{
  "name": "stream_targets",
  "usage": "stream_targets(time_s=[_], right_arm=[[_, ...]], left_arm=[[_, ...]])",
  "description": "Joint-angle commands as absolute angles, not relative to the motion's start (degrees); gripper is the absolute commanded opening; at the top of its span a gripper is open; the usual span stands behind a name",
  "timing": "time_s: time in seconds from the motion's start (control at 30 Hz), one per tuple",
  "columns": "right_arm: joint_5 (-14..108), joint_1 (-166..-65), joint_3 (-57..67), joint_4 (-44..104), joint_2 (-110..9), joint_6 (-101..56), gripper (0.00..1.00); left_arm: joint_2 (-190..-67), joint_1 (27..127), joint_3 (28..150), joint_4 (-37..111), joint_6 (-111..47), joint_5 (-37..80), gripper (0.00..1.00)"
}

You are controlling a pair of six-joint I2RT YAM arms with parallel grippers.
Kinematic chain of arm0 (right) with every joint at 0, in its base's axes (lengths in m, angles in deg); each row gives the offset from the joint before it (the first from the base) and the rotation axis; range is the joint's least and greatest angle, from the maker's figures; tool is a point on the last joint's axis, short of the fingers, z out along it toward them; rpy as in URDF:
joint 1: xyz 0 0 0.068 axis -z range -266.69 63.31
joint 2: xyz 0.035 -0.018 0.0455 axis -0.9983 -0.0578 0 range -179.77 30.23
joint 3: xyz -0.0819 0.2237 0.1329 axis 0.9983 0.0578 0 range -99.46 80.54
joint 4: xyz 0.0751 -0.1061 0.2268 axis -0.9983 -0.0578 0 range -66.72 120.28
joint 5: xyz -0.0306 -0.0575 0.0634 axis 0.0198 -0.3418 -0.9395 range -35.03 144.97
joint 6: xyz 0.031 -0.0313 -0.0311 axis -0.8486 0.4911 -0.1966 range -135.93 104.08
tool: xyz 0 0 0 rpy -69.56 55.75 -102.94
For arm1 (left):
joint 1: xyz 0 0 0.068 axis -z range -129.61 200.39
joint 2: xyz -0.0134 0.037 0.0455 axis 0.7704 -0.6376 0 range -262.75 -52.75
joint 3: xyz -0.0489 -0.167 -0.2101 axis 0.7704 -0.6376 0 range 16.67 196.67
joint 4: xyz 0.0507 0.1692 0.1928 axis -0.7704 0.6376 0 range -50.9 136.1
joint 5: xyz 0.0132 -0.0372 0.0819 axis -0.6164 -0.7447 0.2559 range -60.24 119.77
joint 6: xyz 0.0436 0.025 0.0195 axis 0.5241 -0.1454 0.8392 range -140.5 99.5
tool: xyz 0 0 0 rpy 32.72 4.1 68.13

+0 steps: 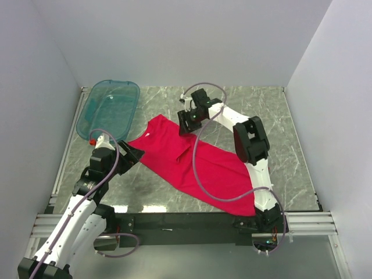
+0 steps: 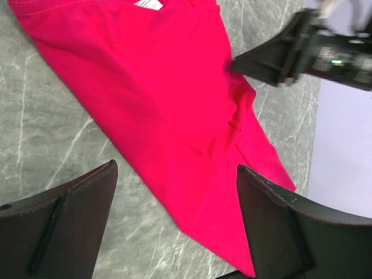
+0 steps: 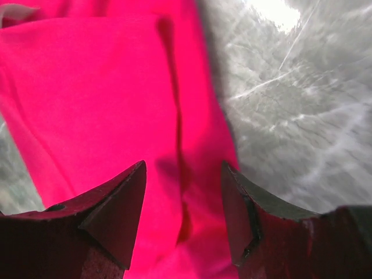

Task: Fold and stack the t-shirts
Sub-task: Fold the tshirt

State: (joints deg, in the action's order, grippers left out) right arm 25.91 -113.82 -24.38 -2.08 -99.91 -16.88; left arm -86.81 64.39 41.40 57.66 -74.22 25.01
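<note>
At centre frame, the t-shirt [image 1: 192,165] runs upper left to lower right; the right gripper [image 1: 184,127], spread and empty, hangs over its upper end, with the left gripper [image 1: 132,154] likewise spread and empty alongside.

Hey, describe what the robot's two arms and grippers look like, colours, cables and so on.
The left arm and right arm have white links with bulky black joints. A greyish-purple cable loops loosely along each. The left gripper and right gripper have dark, wedge-shaped fingers tapering to points. A small green light glows on the right wrist.
</note>
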Motion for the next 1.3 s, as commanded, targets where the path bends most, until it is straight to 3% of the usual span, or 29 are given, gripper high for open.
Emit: stream_targets(time_s=[0.0, 0.63, 0.73, 0.97, 1.27], right_arm=[[24.56, -114.20, -30.10, -2.41, -101.59, -22.69, 0.61], [25.87, -114.90, -34.34, -4.26, -108.90, -23.75, 0.59], [25.70, -114.90, -33.36, -3.38, -108.28, -23.84, 0.48], [24.73, -113.85, -36.70, -4.79, -108.72, -23.92, 0.03], [27.80, -105.25, -43.11, -1.71, -108.63, -30.76, 0.00]], left_arm=[[-87.11, 64.10, 41.10, 54.39, -74.12, 23.97, 0.88], [-89.93, 64.10, 41.28, 52.54, -74.38, 22.73, 0.88], [-89.84, 64.10, 41.02, 52.28, -74.47, 22.65, 0.88], [-90.01, 64.18, 41.37, 52.89, -74.03, 22.73, 0.88], [-91.33, 64.10, 41.63, 51.41, -73.68, 21.94, 0.88]])
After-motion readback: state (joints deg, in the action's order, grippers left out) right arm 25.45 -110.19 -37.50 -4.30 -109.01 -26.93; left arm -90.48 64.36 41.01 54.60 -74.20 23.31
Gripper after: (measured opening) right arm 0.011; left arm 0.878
